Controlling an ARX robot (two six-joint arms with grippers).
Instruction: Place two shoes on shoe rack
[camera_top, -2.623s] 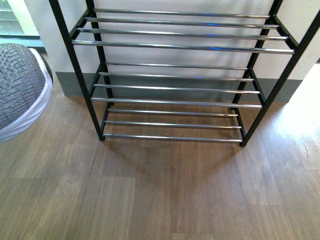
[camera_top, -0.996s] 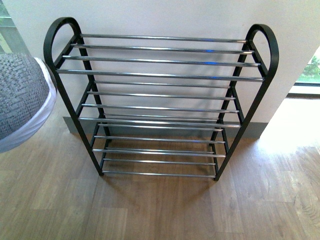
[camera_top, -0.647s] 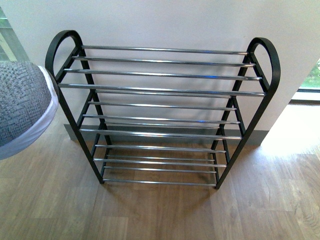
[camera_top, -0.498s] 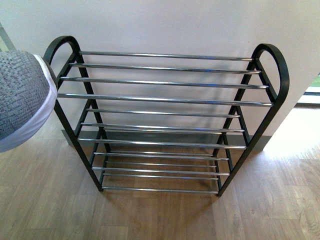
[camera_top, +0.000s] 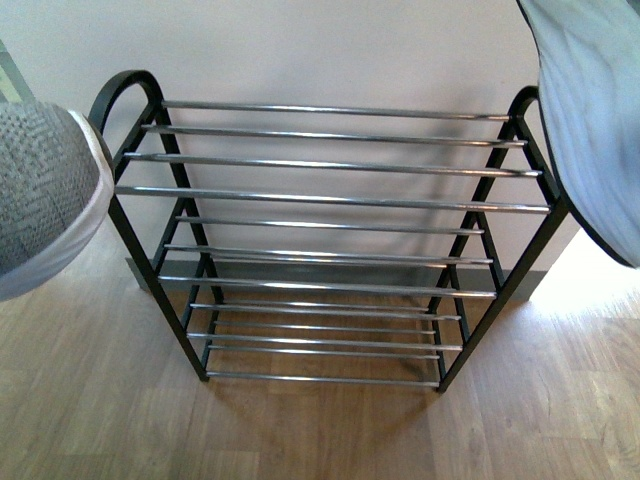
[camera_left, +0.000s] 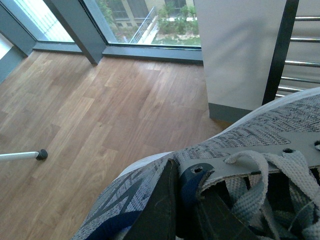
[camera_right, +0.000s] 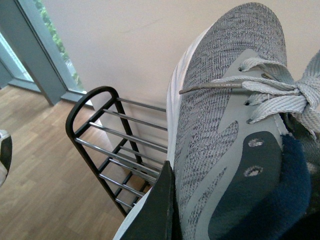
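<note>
Front view shows grey-knit left shoe (camera_top: 40, 190), pale-soled right shoe (camera_top: 595, 110), chrome-rodded rack (camera_top: 330, 199)

Left gripper (camera_left: 189, 212), my wrist view: two dark fingers (camera_left: 161, 205) pinch the navy collar of the left-hand shoe (camera_left: 260, 125). Right gripper (camera_right: 192, 212): one dark finger (camera_right: 156, 210) pressed flat against the right-hand shoe (camera_right: 220, 125); its partner is hidden behind the upper.
</note>
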